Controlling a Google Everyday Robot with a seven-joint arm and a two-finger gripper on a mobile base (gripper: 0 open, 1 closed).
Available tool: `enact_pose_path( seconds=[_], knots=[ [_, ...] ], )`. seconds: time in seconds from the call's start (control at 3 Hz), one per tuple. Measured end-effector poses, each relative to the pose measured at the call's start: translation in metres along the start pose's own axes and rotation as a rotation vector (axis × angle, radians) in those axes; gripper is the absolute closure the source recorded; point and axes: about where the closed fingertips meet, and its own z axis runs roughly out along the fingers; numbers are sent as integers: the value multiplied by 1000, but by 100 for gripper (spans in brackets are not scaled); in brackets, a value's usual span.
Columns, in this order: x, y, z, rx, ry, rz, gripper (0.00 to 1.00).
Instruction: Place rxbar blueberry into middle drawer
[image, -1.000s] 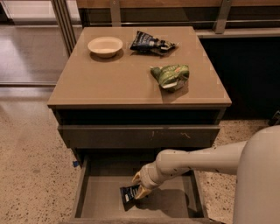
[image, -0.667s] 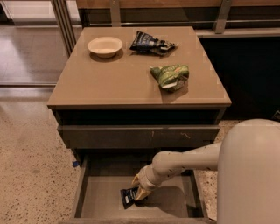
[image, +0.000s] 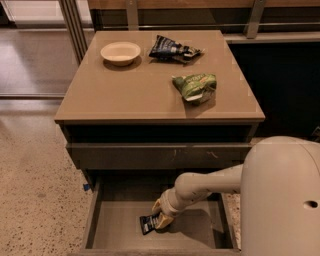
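Gripper (image: 161, 220) is reaching down inside the open middle drawer (image: 200, 238) and letting go of the rxbar blueberry (image: 148, 223), which is lying low against the drawer's floor near its front.

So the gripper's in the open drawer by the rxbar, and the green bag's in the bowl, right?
No: the camera view shows the green bag on the cabinet top, apart from the bowl. The gripper is in the middle drawer by the rxbar blueberry.

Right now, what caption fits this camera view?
Gripper low in the open middle drawer at the rxbar; bowl, blue bag and green bag on the cabinet top.
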Motion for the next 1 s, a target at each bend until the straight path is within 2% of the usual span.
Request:
enact_pose_path(
  seconds=[0.33, 1.0],
  knots=[
    [0, 0, 0, 0, 0, 0, 50],
    [0, 0, 0, 0, 0, 0, 4]
  ],
)
